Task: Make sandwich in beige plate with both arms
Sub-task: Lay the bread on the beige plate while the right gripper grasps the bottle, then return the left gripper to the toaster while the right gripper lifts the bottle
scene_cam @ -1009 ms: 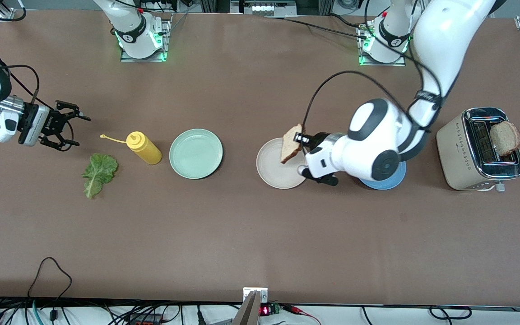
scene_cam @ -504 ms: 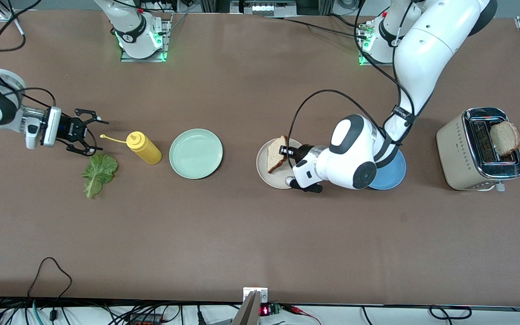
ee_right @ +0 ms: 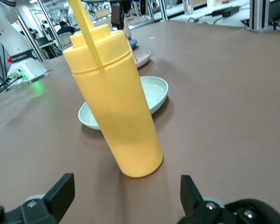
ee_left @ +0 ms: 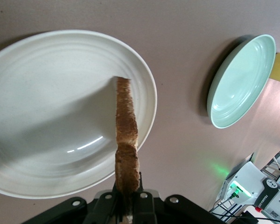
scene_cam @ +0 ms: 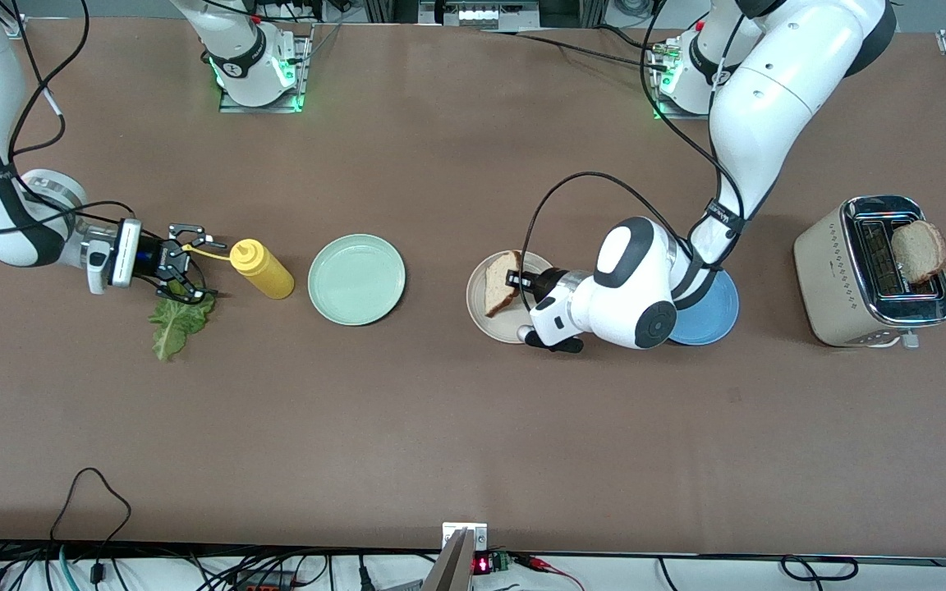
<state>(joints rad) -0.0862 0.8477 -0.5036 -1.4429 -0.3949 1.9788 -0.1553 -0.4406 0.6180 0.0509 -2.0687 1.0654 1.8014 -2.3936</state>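
Note:
My left gripper (scene_cam: 520, 283) is shut on a toast slice (scene_cam: 499, 284) and holds it on edge over the beige plate (scene_cam: 481, 316). The left wrist view shows the slice (ee_left: 126, 144) edge-on between the jaws, its far end low over the plate (ee_left: 46, 116). A second toast slice (scene_cam: 918, 250) stands in the toaster (scene_cam: 871, 275). My right gripper (scene_cam: 188, 267) is open, low over the upper end of the green lettuce leaf (scene_cam: 177, 319), beside the yellow bottle (scene_cam: 261, 269). The right wrist view shows its fingers (ee_right: 60, 193) wide apart and the bottle (ee_right: 116, 107) just ahead.
A mint green plate (scene_cam: 356, 279) lies between the bottle and the beige plate; it also shows in the left wrist view (ee_left: 240, 81) and the right wrist view (ee_right: 154, 95). A blue plate (scene_cam: 711, 316) lies partly under the left arm, beside the toaster.
My left gripper has lowered the toast slice toward the beige plate. My right gripper has moved from the table's end toward the bottle and come down over the lettuce leaf.

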